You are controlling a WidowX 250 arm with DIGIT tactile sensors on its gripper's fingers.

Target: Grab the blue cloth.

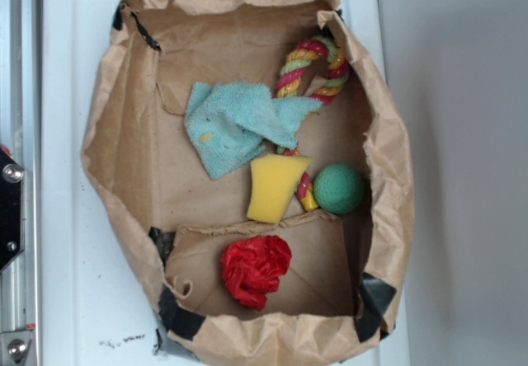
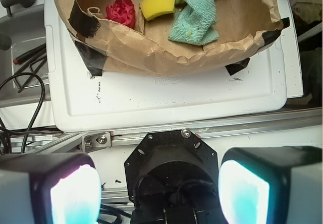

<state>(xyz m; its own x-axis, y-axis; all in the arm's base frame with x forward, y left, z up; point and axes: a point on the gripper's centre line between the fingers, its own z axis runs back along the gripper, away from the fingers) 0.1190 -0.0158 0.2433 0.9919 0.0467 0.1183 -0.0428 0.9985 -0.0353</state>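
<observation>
The blue cloth [image 1: 235, 127] is a crumpled light turquoise terry rag with a small yellowish spot. It lies in the upper middle of an open brown paper bag [image 1: 115, 143]. In the wrist view the blue cloth [image 2: 194, 19] shows at the top, inside the bag's near wall. My gripper [image 2: 159, 193] is at the bottom of that view, well back from the bag, over the metal rail and the black robot base. Its two fingers stand wide apart with glowing pads [image 2: 75, 196] and nothing between them. The gripper does not show in the exterior view.
Also in the bag: a yellow wedge sponge [image 1: 276, 186] touching the cloth's lower edge, a green ball [image 1: 338, 189], a red ruffled fabric ball [image 1: 256, 269] and a coloured rope toy [image 1: 318, 69]. The bag sits on a white board [image 2: 176, 95]. Cables [image 2: 20, 82] lie at the left.
</observation>
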